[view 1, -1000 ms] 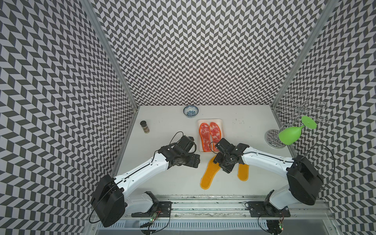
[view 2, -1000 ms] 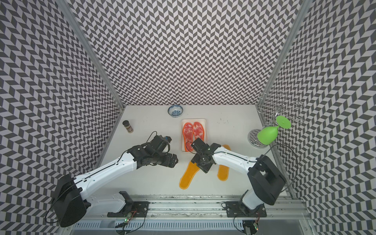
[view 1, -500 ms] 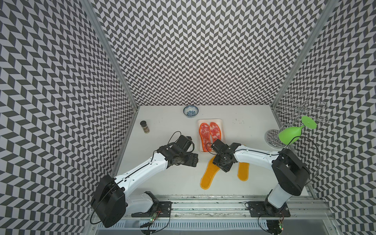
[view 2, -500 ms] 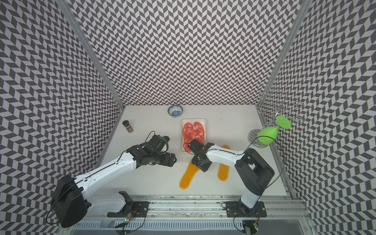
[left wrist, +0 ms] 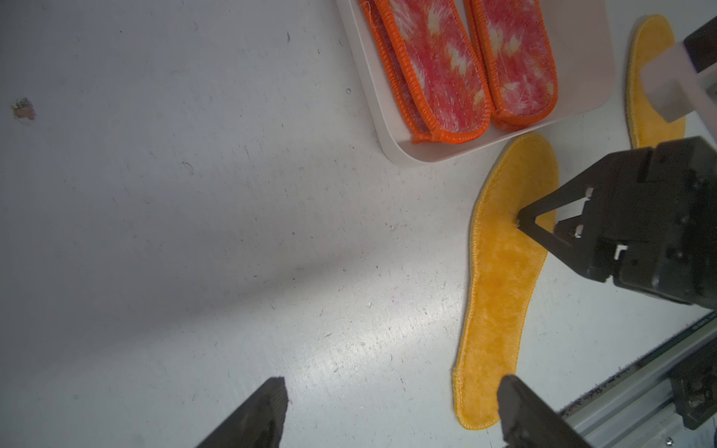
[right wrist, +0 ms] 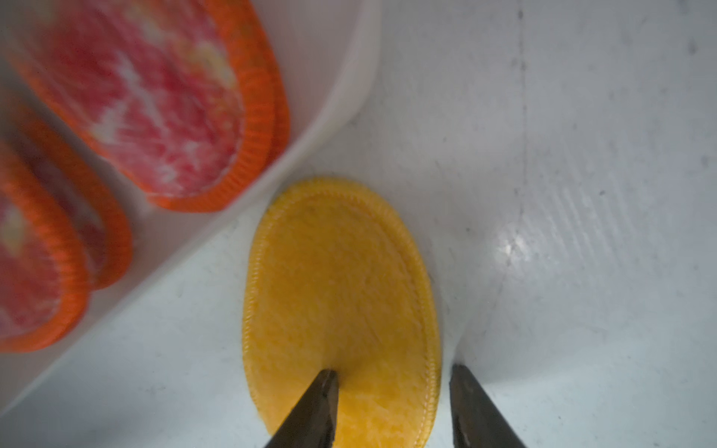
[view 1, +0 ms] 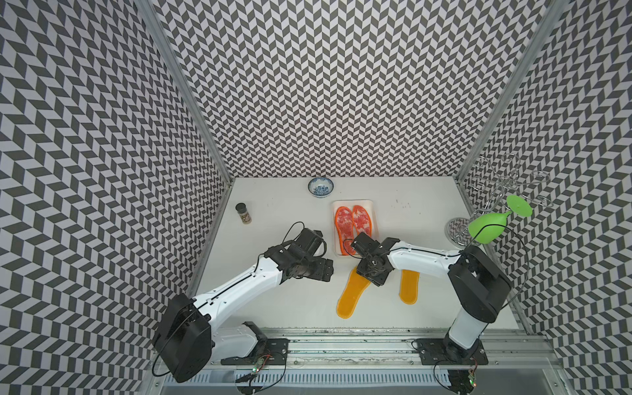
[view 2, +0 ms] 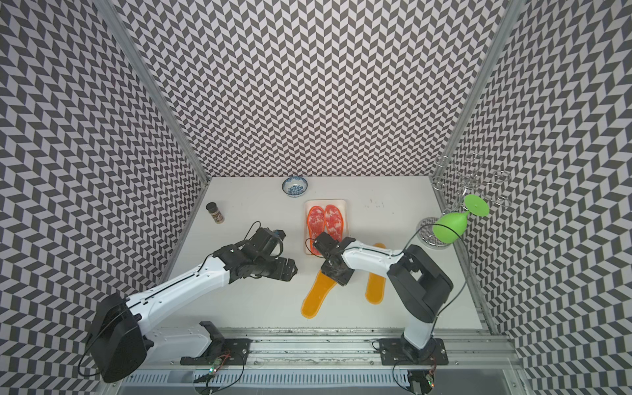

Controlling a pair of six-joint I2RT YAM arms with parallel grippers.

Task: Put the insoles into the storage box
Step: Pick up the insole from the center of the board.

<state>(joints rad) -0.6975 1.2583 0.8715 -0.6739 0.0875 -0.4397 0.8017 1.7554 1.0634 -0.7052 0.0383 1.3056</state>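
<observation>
White scuffed tabletop (view 1: pixel 273 307), chevron walls (view 1: pixel 342 85); left hand (left wrist: pixel 391 382) apart, right hand (right wrist: pixel 392 370) apart astride yellow insole (right wrist: pixel 337 279)

No word, brand, number or sign can be read in any of the views. The small jar (view 1: pixel 243 212), at about ten o'clock on the table (view 1: pixel 307 307) in both top views, is too small for any print on it to be made out.
</observation>
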